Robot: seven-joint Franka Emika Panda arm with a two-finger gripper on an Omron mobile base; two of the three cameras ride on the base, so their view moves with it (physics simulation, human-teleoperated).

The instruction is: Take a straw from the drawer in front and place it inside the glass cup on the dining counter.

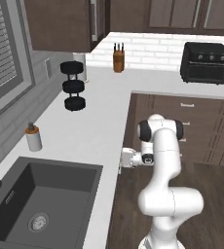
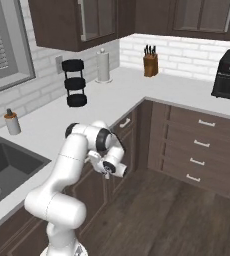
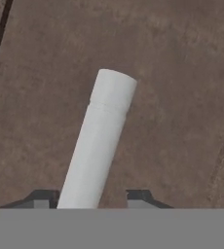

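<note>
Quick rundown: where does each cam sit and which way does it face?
Left base view: behind-left of the arm, looking forward-down over the sink and white counter.
Right base view: behind-right, facing the same corner; arm at lower left, drawer fronts ahead.
Hand view: along the gripper at dark brown wood, with a pale handle between the fingertips.
Shared by both base views: knife block, black tiered rack.

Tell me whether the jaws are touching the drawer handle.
Cannot tell. In the hand view the pale handle runs down between the two dark fingertips against the brown drawer front, but the contact line is cut off below.
</note>
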